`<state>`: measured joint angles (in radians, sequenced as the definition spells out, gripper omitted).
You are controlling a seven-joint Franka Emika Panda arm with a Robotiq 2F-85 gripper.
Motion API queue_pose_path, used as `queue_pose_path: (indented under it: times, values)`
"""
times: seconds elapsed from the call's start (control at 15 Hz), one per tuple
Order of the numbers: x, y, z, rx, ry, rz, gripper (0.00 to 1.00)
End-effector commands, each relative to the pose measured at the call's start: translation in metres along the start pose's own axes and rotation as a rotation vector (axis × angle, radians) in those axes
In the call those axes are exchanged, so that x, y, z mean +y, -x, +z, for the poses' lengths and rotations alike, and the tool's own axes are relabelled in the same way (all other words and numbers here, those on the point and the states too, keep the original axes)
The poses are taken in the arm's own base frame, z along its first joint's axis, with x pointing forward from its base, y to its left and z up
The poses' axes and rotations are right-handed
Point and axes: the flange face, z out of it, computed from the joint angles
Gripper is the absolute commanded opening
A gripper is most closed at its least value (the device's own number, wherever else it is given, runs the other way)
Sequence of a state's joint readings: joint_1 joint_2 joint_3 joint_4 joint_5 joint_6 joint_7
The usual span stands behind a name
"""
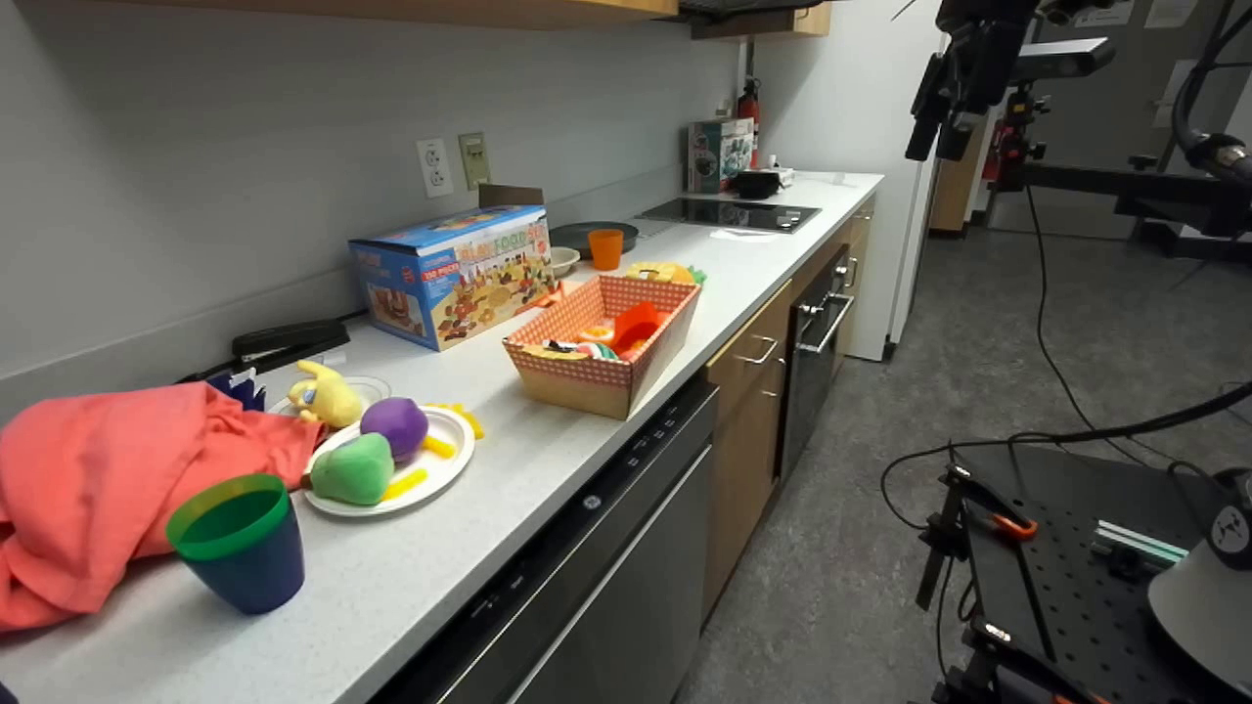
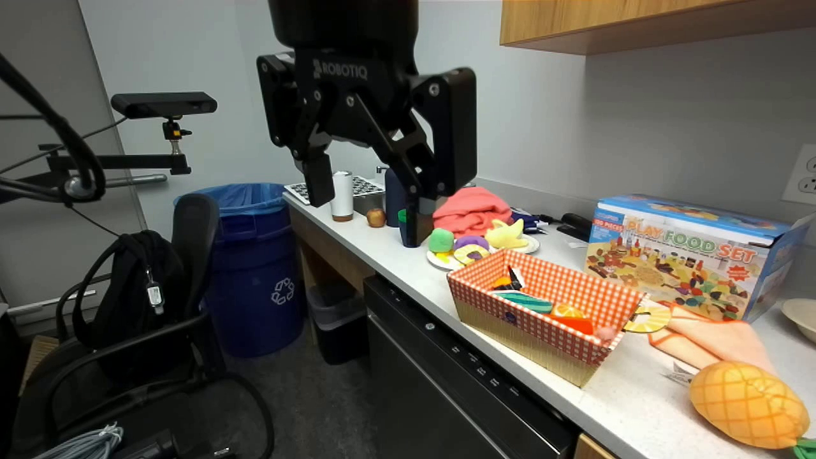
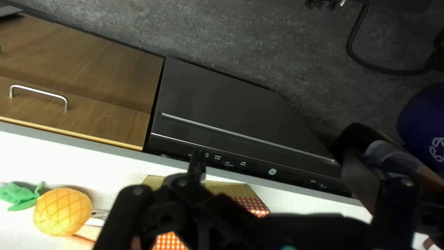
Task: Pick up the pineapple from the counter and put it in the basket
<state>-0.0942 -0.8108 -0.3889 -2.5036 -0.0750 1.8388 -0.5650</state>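
Note:
The pineapple is an orange-yellow toy fruit with a green top. It lies on its side on the counter, beside one end of the basket, in an exterior view [image 2: 749, 405]. It also shows in the wrist view [image 3: 62, 211] and, partly hidden behind the basket, in an exterior view [image 1: 660, 273]. The basket [image 1: 572, 389] is tan outside with an orange checked lining and holds several toy foods; it also shows in an exterior view [image 2: 529, 344] and partly, behind the gripper, in the wrist view [image 3: 227, 188]. My gripper [image 2: 368, 213] is open and empty in the air, higher than the counter, apart from both; its fingers also show in the wrist view [image 3: 277, 168].
A play food box [image 1: 455, 279] stands behind the basket. A white plate [image 1: 455, 469] bears toy fruits, near a blue-green cup [image 1: 240, 557] and a coral cloth [image 1: 127, 479]. A peach cloth [image 2: 714, 338] lies by the pineapple. A wooden cabinet [image 2: 637, 25] hangs above the counter.

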Motion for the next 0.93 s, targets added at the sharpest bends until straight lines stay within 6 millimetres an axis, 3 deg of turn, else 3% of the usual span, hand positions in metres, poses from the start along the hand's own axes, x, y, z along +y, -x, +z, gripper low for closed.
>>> queue_pose_path:
  times: [0.0,0.47,0.67,0.87]
  values:
    - [-0.007,-0.014,-0.011,0.011,0.007,-0.014,1.0]
    - [-0.024,-0.075,-0.03,0.035,-0.009,0.007,1.0]
    - [-0.01,-0.102,-0.033,0.029,-0.023,0.051,1.0]
    - [0.002,-0.13,-0.024,0.014,-0.026,0.097,1.0]
